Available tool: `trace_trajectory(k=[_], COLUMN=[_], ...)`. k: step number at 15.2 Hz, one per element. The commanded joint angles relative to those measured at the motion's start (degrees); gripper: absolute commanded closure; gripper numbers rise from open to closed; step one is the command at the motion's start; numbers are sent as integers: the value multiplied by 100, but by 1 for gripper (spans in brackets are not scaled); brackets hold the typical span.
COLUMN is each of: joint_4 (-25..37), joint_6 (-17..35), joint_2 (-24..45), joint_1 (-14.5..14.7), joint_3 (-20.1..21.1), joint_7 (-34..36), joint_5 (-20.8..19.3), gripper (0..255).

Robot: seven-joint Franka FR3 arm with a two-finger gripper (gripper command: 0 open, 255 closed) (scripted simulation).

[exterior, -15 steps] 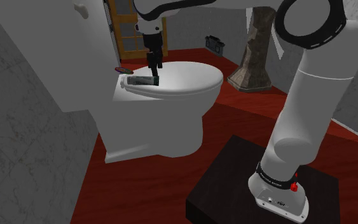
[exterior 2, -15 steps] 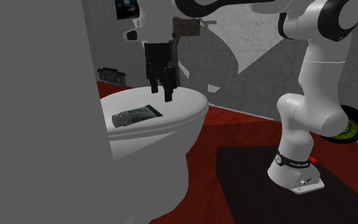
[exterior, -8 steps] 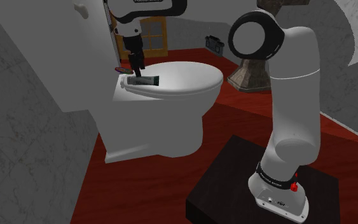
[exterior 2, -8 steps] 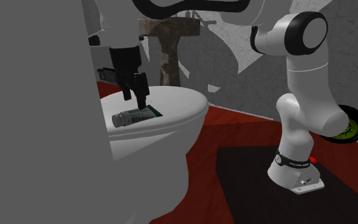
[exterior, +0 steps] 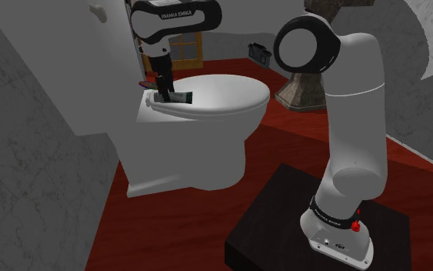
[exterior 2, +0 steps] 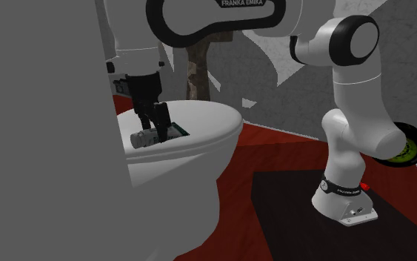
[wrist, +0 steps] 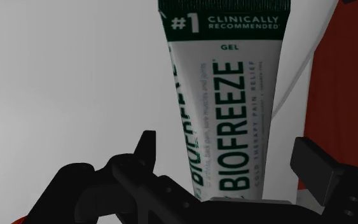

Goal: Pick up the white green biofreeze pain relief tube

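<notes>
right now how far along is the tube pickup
Reach looks done: the gripper is down over the Biofreeze tube lying on the toilet lid. In hand: open fingers straddle it, not touching. Left: close on the tube and lift it off.

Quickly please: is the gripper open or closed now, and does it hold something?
Gripper: open, straddling the Biofreeze tube, not holding it.

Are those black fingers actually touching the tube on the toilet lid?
Apart. In the wrist view the tube lies between the open fingers, with a strip of toilet lid visible on each side of it.
</notes>
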Motion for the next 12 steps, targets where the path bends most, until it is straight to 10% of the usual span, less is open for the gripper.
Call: trace_trajectory(k=[1,2,12], joint_4=[-94,-76,4], joint_6=[62,54,-22], joint_2=[-36,-25,-21], joint_1=[1,1,4], joint_3=[2,2,2], joint_7=[9,7,4], joint_5=[1,1,1], gripper=[0,255,255])
